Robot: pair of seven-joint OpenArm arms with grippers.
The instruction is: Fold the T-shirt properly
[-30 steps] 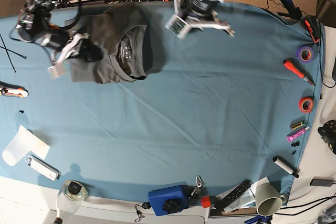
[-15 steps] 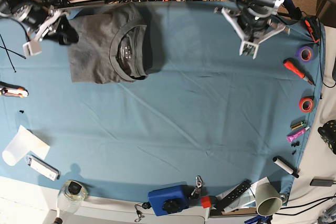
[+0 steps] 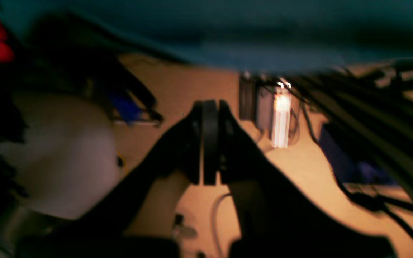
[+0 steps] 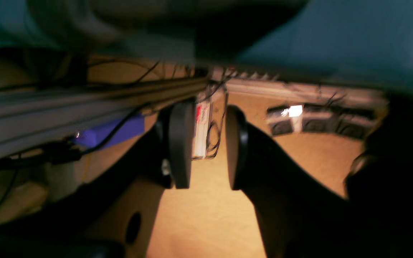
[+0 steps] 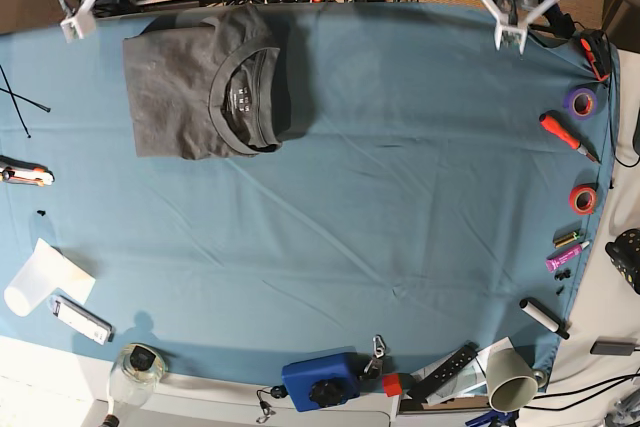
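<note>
The T-shirt [image 5: 205,82] is lying folded in a neat square near the far left corner of the tabletop [image 5: 380,217] — so the job is looking done — with the left tool [image 3: 210,143] clenched on nothing and the right tool [image 4: 208,147] released.

Blue table cloth [image 5: 380,247], red-handled screwdriver [image 5: 567,136], purple tape roll [image 5: 580,101], orange tape roll [image 5: 583,198], blue box [image 5: 320,380]
</note>
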